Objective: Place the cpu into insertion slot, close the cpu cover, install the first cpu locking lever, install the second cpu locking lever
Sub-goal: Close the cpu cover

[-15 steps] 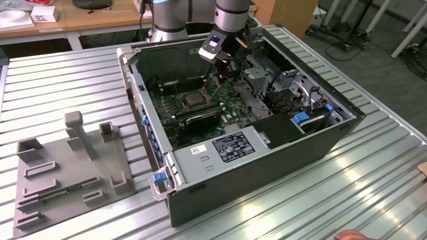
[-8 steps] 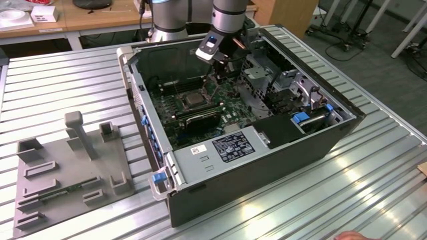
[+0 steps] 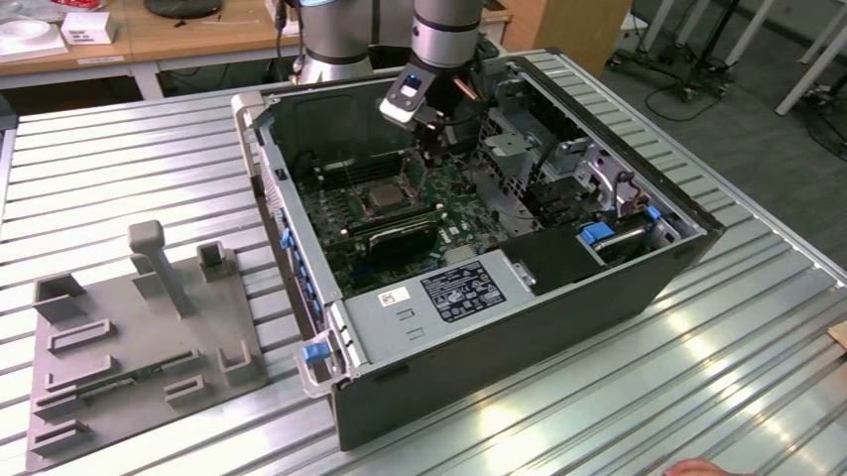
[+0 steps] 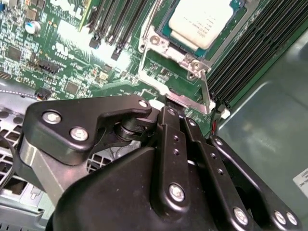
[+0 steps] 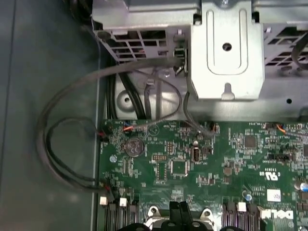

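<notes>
The pale silvery cpu (image 4: 204, 21) lies flat in the insertion slot (image 3: 385, 196) on the green motherboard inside the open computer case (image 3: 530, 327). The silvery cpu cover (image 4: 192, 60) stands open at the chip's edge. The cover's thin metal frame reaches toward my gripper. In the second wrist view my gripper (image 4: 175, 103) has its black fingers (image 4: 169, 130) together, with the tips at the cover's raised edge. I cannot tell whether they pinch it. In the exterior view the gripper (image 3: 434, 149) hangs just behind the socket. In the first wrist view the gripper (image 5: 180, 208) reaches down at the socket's edge.
A metal drive cage (image 5: 226, 53) and looping black cables (image 5: 72, 144) sit close behind the gripper. Dark memory slots (image 4: 255, 48) flank the socket. A grey fixture plate (image 3: 133, 337) lies on the slatted table at the exterior view's left. A hand (image 3: 701, 468) shows at the front edge.
</notes>
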Available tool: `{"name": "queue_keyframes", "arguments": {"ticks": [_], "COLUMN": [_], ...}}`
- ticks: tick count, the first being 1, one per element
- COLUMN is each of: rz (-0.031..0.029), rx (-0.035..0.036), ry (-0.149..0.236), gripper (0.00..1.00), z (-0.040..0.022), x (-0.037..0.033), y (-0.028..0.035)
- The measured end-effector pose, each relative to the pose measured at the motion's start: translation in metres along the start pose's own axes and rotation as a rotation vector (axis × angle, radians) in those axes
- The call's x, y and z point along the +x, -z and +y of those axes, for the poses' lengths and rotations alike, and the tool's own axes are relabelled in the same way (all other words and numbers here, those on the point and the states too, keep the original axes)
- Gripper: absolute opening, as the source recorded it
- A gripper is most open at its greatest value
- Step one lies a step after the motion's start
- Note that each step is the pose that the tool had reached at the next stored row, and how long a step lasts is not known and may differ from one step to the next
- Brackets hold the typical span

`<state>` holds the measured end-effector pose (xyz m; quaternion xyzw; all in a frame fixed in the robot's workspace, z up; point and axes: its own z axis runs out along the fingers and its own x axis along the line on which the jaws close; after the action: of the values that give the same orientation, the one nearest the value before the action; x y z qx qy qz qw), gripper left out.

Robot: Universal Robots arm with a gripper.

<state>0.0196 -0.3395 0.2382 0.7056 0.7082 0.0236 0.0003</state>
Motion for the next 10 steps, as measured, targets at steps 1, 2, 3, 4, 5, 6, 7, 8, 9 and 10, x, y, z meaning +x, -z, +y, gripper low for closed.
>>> {"name": "queue_keyframes", "arguments": {"ticks": [1,2,3,4,5,6,7,8,9,10], "rz": [0.0001,-0.0001,0.0000,0.0000,0.0000,0.0000,0.0000,0.0000,-0.0001,-0.0001], "rx": [0.0000,0.0000,0.0000,0.0000,0.0000,0.0000,0.0000,0.0000,0.0000,0.0000], "ry": [0.000,0.000,0.000,0.000,-0.001,-0.001,-0.001,-0.001,-0.001,-0.001], "gripper": [0.11,0.11,0.11,0.11,0.11,0.11,0.11,0.11,0.11,0.11], "z": [-0.0014,-0.0027,-0.0041,-0.0054,-0.0068,-0.0082,-0.0096,-0.0111,-0.0125,-0.0139], "x": [0.0000,0.0000,0.0000,0.0000,0.0000,0.0000,0.0000,0.0000,0.0000,0.0000], "y": [-0.0002,-0.0004,-0.0007,-0.0009,-0.0012,-0.0014,-0.0016,-0.0019,-0.0021,-0.0024]}}
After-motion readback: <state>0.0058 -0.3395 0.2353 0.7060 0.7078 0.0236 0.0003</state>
